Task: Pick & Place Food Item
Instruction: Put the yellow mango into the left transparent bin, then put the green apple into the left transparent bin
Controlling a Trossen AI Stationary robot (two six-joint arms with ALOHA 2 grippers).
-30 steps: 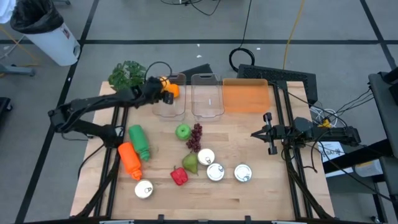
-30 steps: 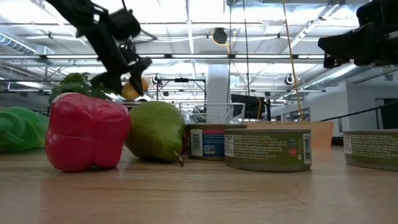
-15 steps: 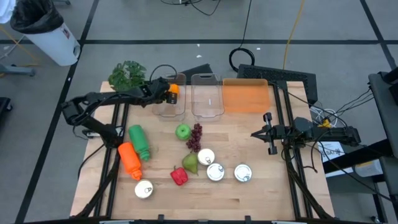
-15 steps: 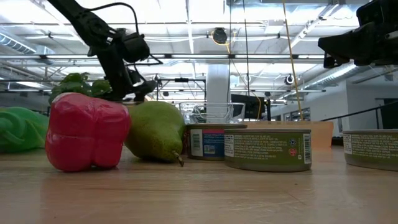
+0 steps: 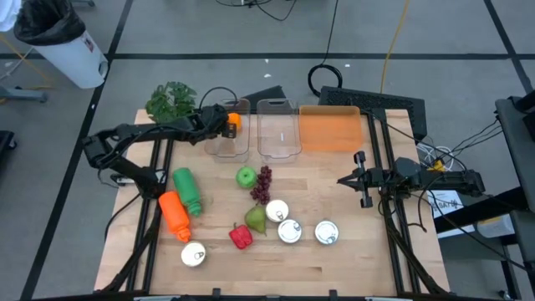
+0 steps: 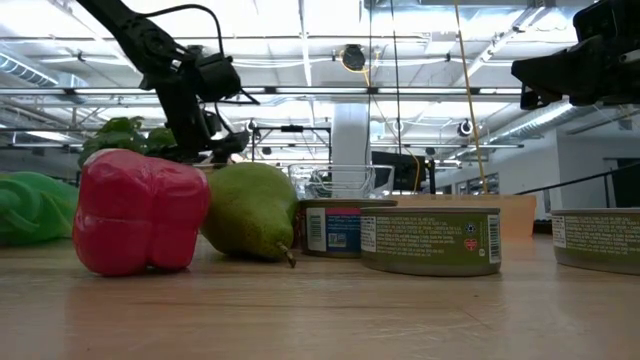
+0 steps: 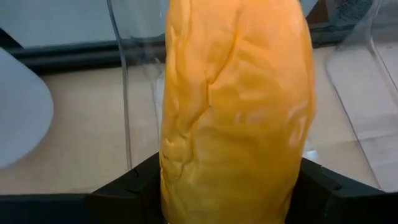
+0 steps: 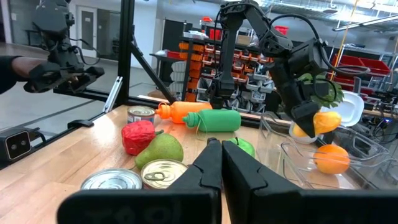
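My left gripper [image 5: 224,125] is over the left clear container [image 5: 227,144] at the table's far side, shut on a yellow-orange wrinkled food item [image 7: 236,112]. The right wrist view shows that item [image 8: 323,120] just above the container's rim, with an orange [image 8: 331,158] lying on the container's floor below it. In the low view the left gripper [image 6: 215,145] stands behind the pear and the item is hidden. My right gripper [image 5: 361,179] waits shut over the table's right part, touching nothing. My left gripper pinches the yellow-orange item between its two fingers [image 7: 124,190], which sit on its two opposite sides near its lower end [image 7: 230,199]. The fingers come slanting down from the table's left. The item is lifted clear, above the container's open top.
A second clear container [image 5: 278,130] and an orange tray [image 5: 330,130] stand to the right of the first. Mid-table lie a green apple [image 5: 245,176], grapes [image 5: 264,182], a pear [image 5: 256,217], a red pepper [image 5: 241,237], four cans, and green and orange bottles [image 5: 180,201]. Leafy greens [image 5: 171,100] lie far left.
My left gripper has moved a little toward the table's right and downward, carrying the item over the left container; in the low view the item has dropped out of sight behind the pear. The arm's elbow has swung toward the table's right. The last half second shows almost no motion.
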